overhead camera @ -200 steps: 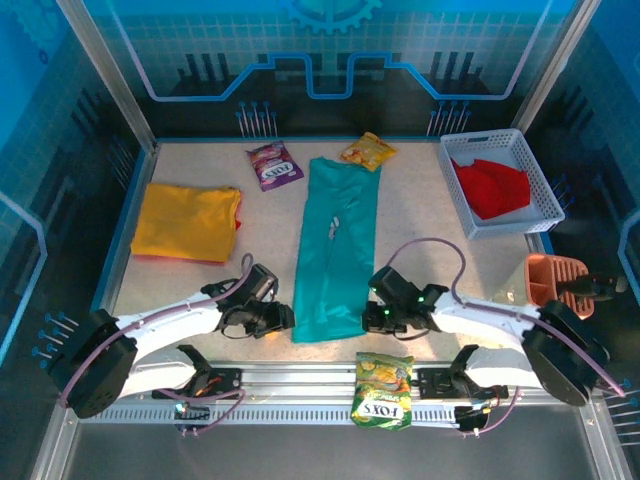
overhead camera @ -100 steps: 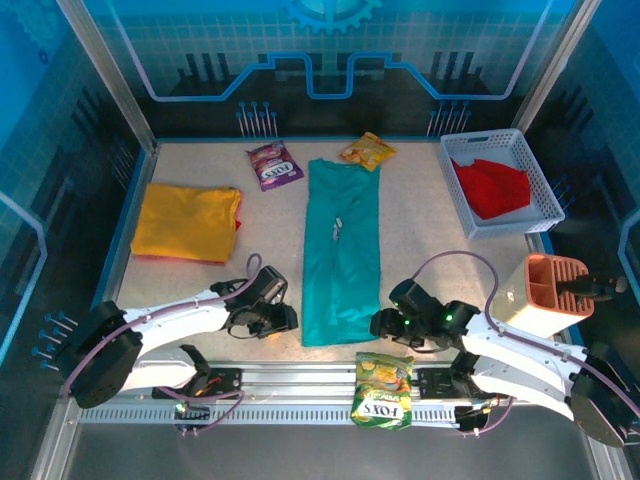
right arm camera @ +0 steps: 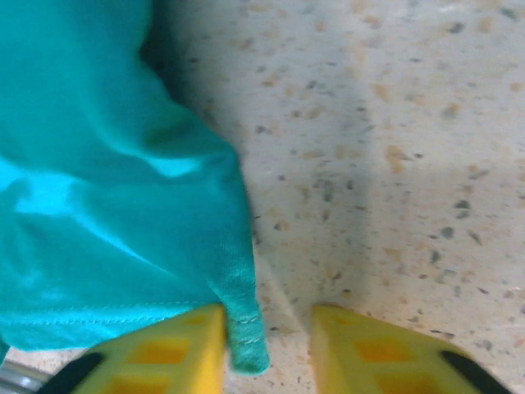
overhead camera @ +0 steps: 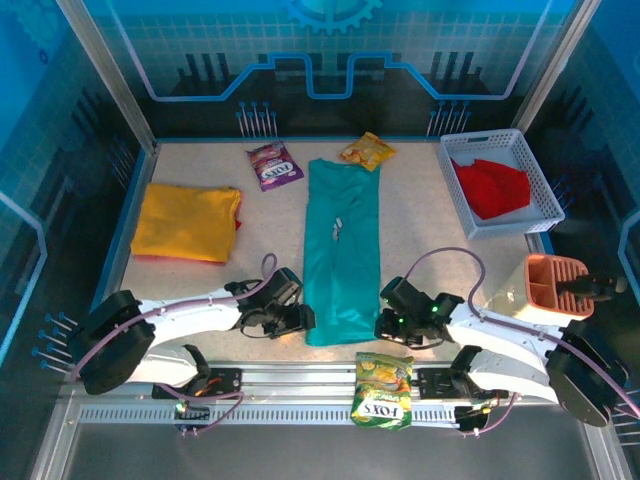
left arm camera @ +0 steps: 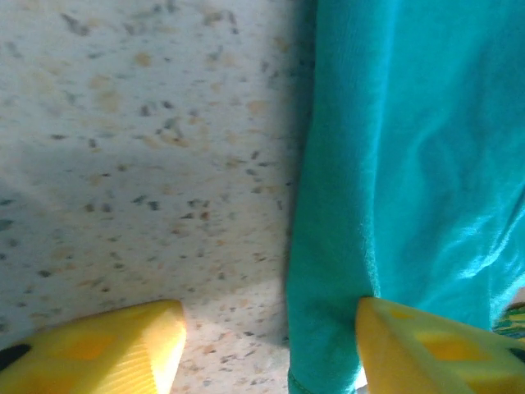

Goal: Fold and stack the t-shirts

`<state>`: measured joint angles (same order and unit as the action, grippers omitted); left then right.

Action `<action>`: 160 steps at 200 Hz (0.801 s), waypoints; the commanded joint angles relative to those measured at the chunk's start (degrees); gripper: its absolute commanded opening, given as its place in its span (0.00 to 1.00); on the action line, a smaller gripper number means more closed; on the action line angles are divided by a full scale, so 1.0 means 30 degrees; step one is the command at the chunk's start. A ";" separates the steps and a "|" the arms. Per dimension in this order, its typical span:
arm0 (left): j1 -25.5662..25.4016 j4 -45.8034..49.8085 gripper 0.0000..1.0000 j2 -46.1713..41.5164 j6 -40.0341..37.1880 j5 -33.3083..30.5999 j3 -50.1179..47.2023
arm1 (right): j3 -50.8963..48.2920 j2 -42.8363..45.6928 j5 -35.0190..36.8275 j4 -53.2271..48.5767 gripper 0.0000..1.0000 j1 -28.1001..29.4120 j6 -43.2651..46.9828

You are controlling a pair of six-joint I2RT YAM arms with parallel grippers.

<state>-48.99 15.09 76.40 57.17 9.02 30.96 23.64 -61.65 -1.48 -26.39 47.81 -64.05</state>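
Teal shirt (overhead camera: 342, 250), soft, limp and light, lies as a long strip mid-frame on the bench (overhead camera: 430, 240). Best taken by its lower corners. The left gripper (overhead camera: 303, 320) gapes wide astride one corner. The right gripper (overhead camera: 386, 326), half open, straddles the other. Neither is pinching yet.

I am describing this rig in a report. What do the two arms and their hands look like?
The left arm and the right arm have white shells with black joints. A thin purple cable loops along each. The left hand and the right hand are black, and the right one shows small green lights. The fingers are yellow wedges with finely ribbed faces.
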 commanded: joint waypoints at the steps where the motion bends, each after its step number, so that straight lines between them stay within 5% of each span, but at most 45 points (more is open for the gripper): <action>1: -0.1085 -0.3989 0.64 0.1488 0.0361 0.3323 -0.0070 | -0.0118 -0.0408 -0.0964 0.2732 0.22 0.0088 -0.0075; 41: -0.1385 -0.4966 0.59 0.2272 0.0747 0.3645 0.0066 | -0.1557 0.1884 -0.0492 0.2543 0.00 0.0016 -0.1077; 103: -0.1615 -0.5555 0.46 0.3277 0.0915 0.3905 0.0884 | -0.2380 0.3381 -0.0300 0.2011 0.00 -0.0103 -0.1823; 121: -0.1666 -0.5293 0.31 0.3620 0.0896 0.4110 0.1191 | -0.2263 0.3432 -0.0226 0.1751 0.00 -0.0111 -0.1922; 160: -0.1658 -0.5206 0.13 0.3424 0.1110 0.4026 0.0992 | -0.2545 0.4213 0.0161 0.0744 0.00 -0.0124 -0.2856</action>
<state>-51.27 10.55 84.03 59.94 12.64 34.41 16.60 -50.85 -2.35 -20.82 47.83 -69.87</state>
